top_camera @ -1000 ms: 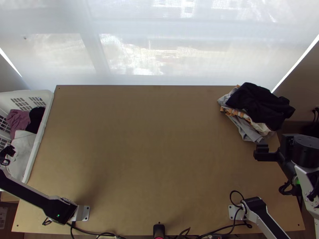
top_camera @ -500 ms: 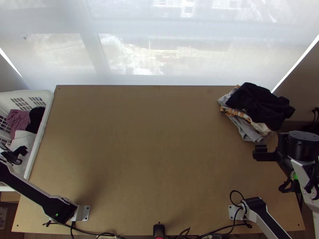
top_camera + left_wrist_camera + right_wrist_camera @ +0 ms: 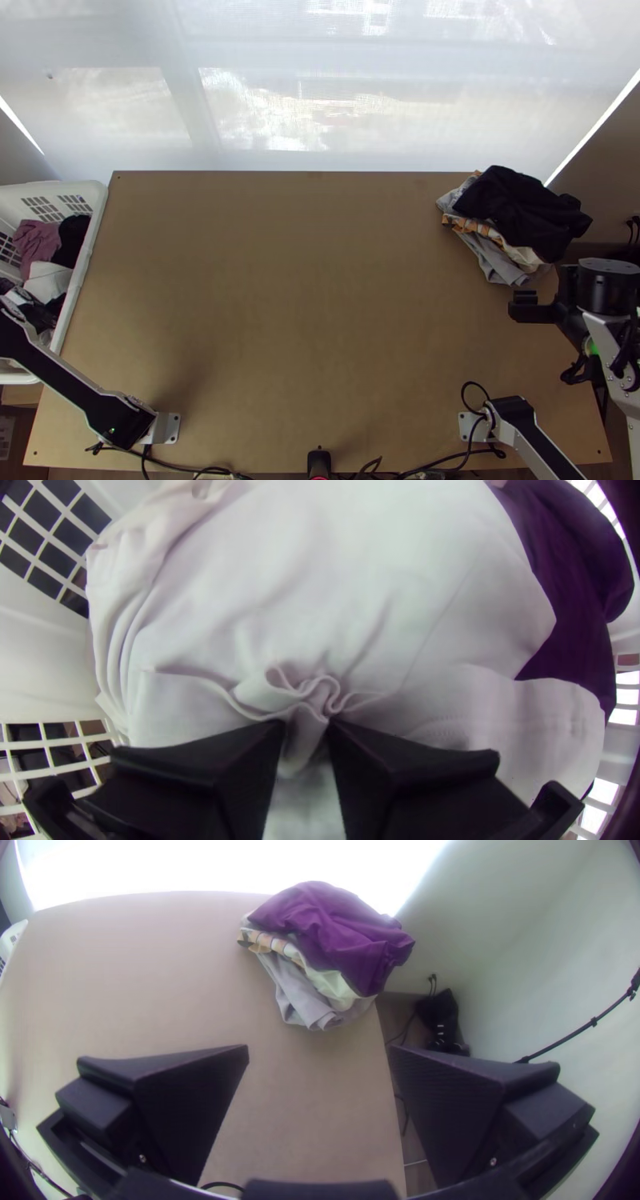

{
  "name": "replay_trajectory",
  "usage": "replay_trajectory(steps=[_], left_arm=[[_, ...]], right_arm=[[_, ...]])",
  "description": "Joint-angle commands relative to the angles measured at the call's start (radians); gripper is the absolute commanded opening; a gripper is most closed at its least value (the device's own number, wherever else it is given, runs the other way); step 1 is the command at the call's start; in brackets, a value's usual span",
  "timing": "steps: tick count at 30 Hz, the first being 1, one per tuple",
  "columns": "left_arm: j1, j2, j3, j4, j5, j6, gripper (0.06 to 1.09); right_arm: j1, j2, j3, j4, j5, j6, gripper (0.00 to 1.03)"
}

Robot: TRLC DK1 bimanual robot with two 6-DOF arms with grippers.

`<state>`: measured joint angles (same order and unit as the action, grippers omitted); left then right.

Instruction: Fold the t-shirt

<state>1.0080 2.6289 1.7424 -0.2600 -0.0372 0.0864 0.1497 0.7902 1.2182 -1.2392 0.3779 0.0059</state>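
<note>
Two arms stand at the near edge of one light wood table (image 3: 320, 312), bases beside two metal plates (image 3: 170, 430), black cables (image 3: 474, 384) looping around. Table top: flat, smooth, small holes at the corners.

Right gripper (image 3: 524, 305) is over the right side, fingers spread wide. One white basket (image 3: 89, 248) at the left side, slotted walls. Left gripper (image 3: 30, 308) is down in it, fingers pinched on a gathered fold of the white t-shirt (image 3: 333, 600); t-shirt lies rumpled in the basket. Also in there: one mauve cloth (image 3: 36, 238), dark cloth (image 3: 74, 234).

Far right corner: one pile, at least four pieces: grey (image 3: 490, 258), cream, orange-patterned, dark on top (image 3: 516, 208). Beyond: sheer bright curtain (image 3: 320, 104), plain pale wall (image 3: 520, 927) on the right.
</note>
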Motion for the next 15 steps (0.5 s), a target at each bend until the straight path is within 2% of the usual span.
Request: replay_trajectory(steps=[1, 7, 15], left_arm=[[0.006, 0.005, 0.012, -0.013, 0.011, -0.031, 0.09], [0.012, -0.132, 0.0, -0.111, 0.089, -0.091, 0.09], [0.015, -0.461, -0.044, -0.263, 0.304, -0.182, 0.09]], right_arm=[[-0.009, 0.009, 0.006, -0.009, 0.0, 0.003, 0.98], [-0.01, 0.007, 0.007, -0.009, 0.0, 0.006, 0.98], [-0.01, -0.008, 0.014, -0.009, -0.005, 0.006, 0.98]])
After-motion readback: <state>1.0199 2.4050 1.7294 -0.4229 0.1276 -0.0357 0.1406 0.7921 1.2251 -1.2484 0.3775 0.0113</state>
